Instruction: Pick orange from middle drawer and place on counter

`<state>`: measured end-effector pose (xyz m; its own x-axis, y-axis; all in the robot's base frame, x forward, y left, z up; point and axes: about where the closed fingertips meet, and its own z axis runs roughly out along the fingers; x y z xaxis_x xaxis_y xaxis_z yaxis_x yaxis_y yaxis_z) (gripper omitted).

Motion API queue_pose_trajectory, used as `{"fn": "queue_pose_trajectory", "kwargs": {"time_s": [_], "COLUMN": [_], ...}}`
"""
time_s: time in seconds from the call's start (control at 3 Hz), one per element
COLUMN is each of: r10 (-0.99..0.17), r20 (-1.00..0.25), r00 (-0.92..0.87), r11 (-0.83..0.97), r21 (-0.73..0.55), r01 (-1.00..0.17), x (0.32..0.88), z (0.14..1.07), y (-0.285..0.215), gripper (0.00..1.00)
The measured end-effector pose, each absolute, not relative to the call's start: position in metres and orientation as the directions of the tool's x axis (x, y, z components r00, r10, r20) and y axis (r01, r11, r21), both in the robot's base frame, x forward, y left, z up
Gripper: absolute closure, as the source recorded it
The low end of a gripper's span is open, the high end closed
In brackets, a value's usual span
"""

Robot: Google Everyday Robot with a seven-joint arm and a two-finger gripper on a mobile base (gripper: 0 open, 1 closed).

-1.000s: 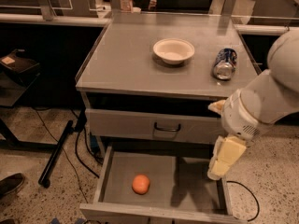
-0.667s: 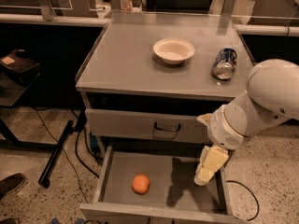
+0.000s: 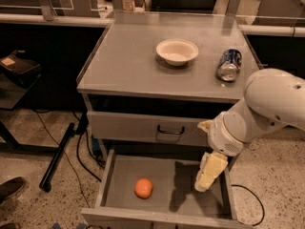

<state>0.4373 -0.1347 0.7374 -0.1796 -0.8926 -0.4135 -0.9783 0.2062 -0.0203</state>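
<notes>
The orange (image 3: 143, 188) lies on the grey floor of the open middle drawer (image 3: 162, 175), left of its middle. My gripper (image 3: 208, 175) hangs from the white arm over the right part of the drawer, to the right of the orange and apart from it. It holds nothing that I can see. The counter (image 3: 128, 66) is the flat grey cabinet top above the drawers.
A white bowl (image 3: 177, 51) and a blue soda can (image 3: 229, 64) lying on its side sit on the counter, the bowl near its middle and the can at its right. The shut upper drawer front has a dark handle (image 3: 170, 130). Cables and a black bar (image 3: 57, 156) lie on the floor at left.
My arm and gripper have moved left and lower, over the drawer's right part. The orange has not moved.
</notes>
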Motion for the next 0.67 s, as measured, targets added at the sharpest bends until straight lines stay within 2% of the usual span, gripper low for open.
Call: {"fn": "queue_pose_trajectory", "kwargs": {"time_s": [0.33,0.67], "r10": [-0.892,-0.892], "r20": [-0.411,-0.411], "r00": [-0.190,-0.190], "r11": [0.226,0.226], "r21": [-0.041,-0.041], "r01": [-0.973,-0.973], "x": [0.4582,0.4582], "z": [0.6667,0.6667], "y": [-0.1432,-0.1432], "gripper": [0.00,0.00]}}
